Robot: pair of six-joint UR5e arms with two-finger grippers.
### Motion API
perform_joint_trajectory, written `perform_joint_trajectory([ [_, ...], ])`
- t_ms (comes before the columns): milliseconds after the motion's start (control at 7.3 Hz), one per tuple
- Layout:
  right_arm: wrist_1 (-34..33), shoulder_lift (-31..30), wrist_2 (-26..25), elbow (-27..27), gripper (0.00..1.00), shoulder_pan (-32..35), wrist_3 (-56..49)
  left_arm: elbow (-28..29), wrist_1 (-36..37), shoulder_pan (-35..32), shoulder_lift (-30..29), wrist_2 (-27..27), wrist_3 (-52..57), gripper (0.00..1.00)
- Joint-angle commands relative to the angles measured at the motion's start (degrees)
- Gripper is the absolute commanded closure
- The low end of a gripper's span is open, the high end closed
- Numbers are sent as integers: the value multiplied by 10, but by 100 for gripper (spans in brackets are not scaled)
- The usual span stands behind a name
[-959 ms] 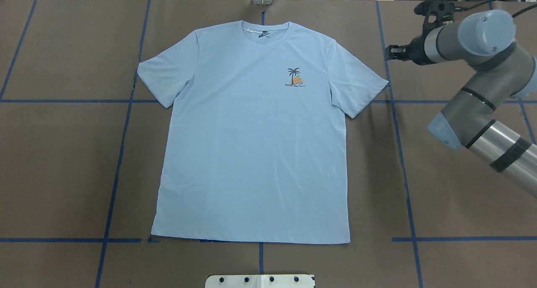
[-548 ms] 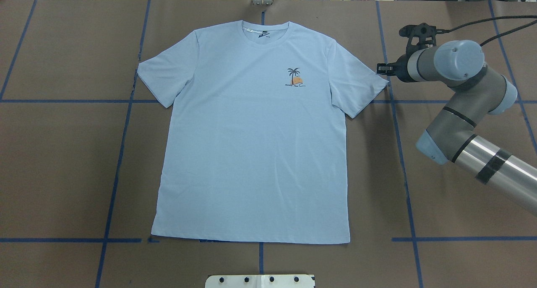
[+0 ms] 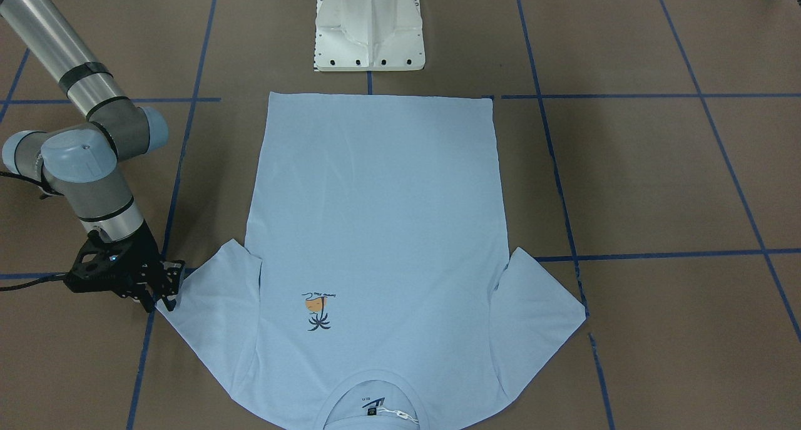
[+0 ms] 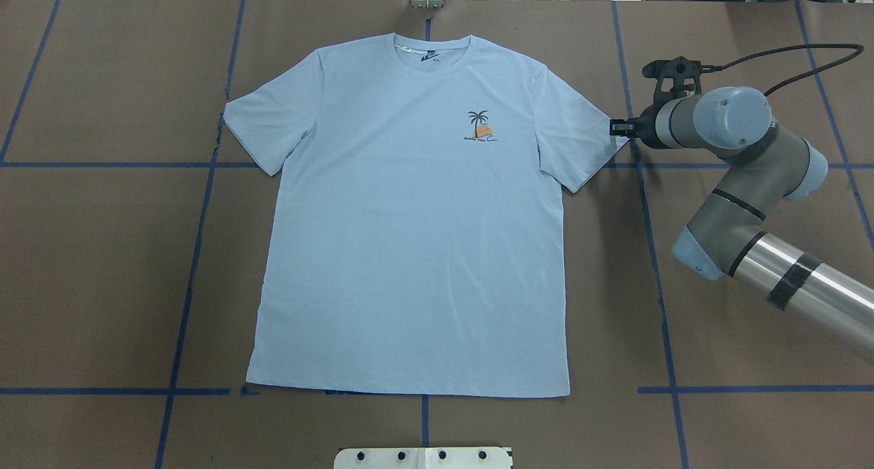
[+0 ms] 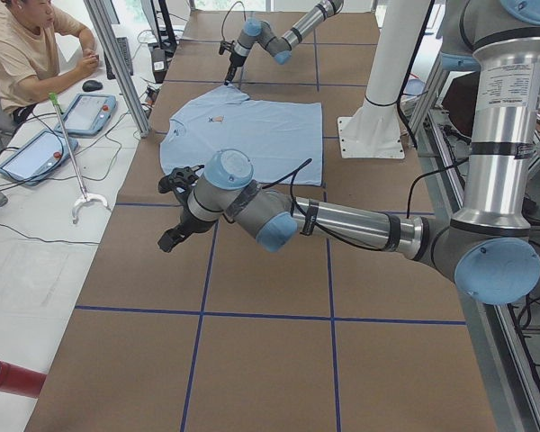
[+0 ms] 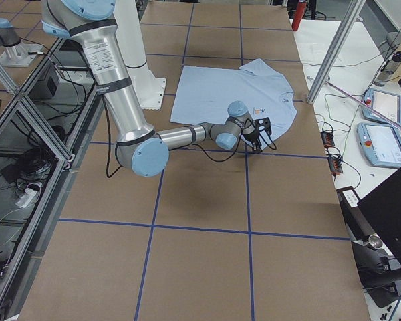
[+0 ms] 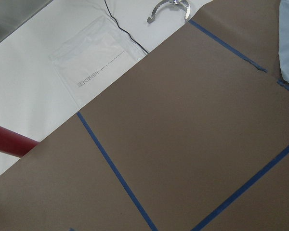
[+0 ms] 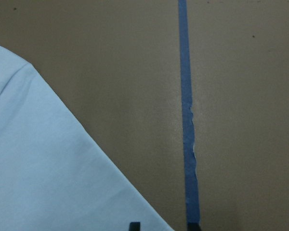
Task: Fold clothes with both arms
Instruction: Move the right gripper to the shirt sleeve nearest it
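The right gripper [image 4: 616,126] has drawn in to the tip of the sleeve [image 4: 580,138] on the robot's right. Its jaws are apart, one fingertip [image 8: 134,225] over cloth and the other over blue tape [image 8: 189,120]. One light blue T-shirt [image 4: 410,250] lies flat mid-table, print up, collar away from the one white pedestal [image 3: 369,29]. Of the two arms, the left arm [image 5: 333,222] hangs well clear of the shirt; I cannot tell how the left gripper [image 5: 168,239] stands.
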Motion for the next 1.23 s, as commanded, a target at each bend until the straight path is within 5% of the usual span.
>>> perform_joint_trajectory([
  [0,0,-1,-2,-1,56,0,1,1,-1,0,0,0,0,0],
  [548,1,1,-3,1,56,0,3,2,-1,0,0,0,0,0],
  [685,1,1,-3,1,84,0,2,2,-1,0,0,0,0,0],
  [822,1,1,-3,2,100,0,2,2,-1,0,0,0,0,0],
  [1096,-6,10,-2,16,100,1,3,2,-1,0,0,0,0,0],
])
